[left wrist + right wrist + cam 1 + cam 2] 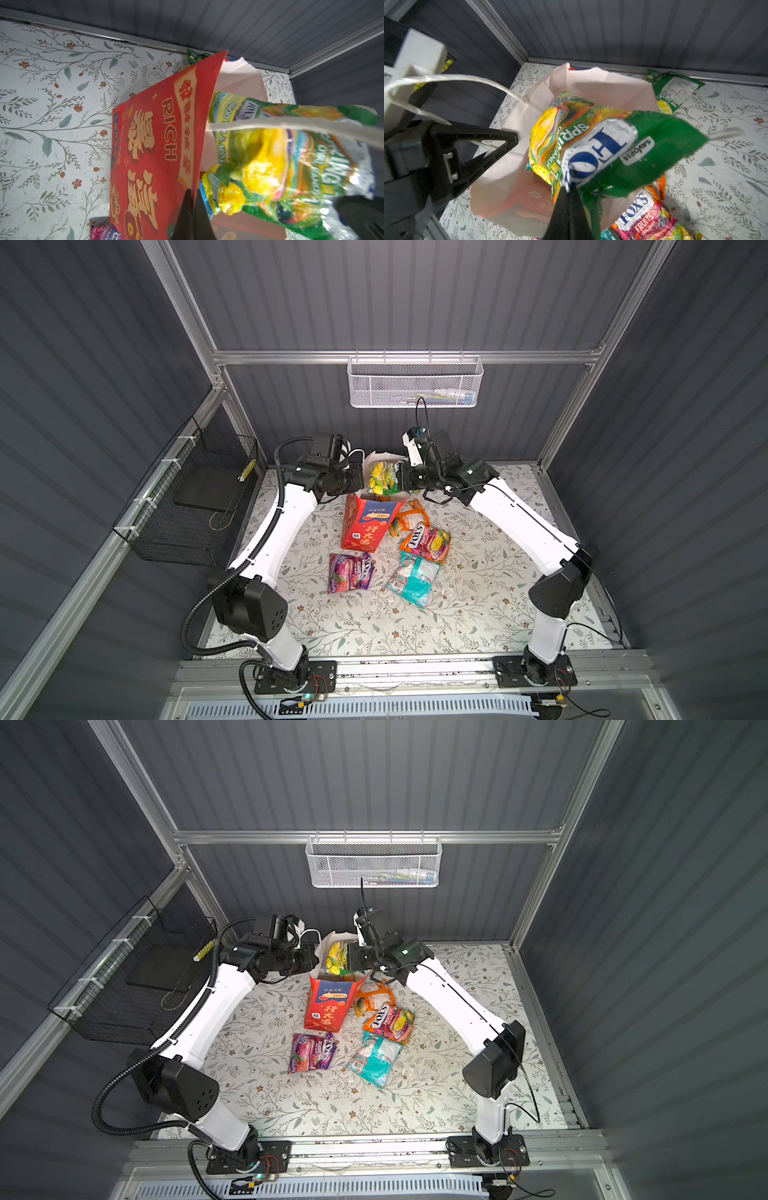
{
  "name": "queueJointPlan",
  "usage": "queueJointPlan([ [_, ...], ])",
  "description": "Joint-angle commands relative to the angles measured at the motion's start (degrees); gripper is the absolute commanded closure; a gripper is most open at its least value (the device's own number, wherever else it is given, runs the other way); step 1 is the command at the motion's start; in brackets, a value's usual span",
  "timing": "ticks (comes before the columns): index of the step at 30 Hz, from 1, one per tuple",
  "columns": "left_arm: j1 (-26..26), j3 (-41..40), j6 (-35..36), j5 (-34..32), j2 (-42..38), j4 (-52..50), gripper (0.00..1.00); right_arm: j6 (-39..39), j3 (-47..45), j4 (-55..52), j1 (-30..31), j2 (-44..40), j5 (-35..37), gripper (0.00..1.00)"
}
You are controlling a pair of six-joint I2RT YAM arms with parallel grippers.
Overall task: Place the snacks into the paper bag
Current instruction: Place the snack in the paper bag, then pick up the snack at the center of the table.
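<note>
Right gripper, pressed together on the green edge of the yellow-green packet, should push it deeper before letting go: much of it sticks out of the mouth. Left gripper, closed, seems to pinch the red wall of the paper bag, at the centre of a top view; it should hold the mouth wide. Just right of the bag and below it lie 4 more snacks; 1 green packet lies behind.

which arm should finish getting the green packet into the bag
Right. The right gripper is shut on the green packet, partway into the paper bag; the left gripper pinches the bag's rim, probably holding it open.
</note>
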Motion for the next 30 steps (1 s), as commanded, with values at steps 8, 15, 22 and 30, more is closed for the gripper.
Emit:
queueJointPlan([
  [8, -0.4, 0.5, -0.2, 1.9, 0.2, 0.5, 1.0, -1.3, 10.7, -4.3, 0.9, 7.1, -1.6, 0.86],
  [15, -0.4, 0.6, -0.3, 0.3, 0.4, 0.0, 1.0, -1.8, 10.8, -4.6, 1.2, 6.2, -2.2, 0.63],
  [22, -0.4, 1.0, -0.4, -1.2, 1.1, -0.9, 1.0, -3.4, 10.4, -5.5, 3.0, 2.1, -4.1, 0.4],
  [30, -0.4, 1.6, -0.6, -5.7, 1.3, -2.7, 1.0, -5.1, 1.1, -3.6, 3.8, -10.0, -2.9, 0.01],
])
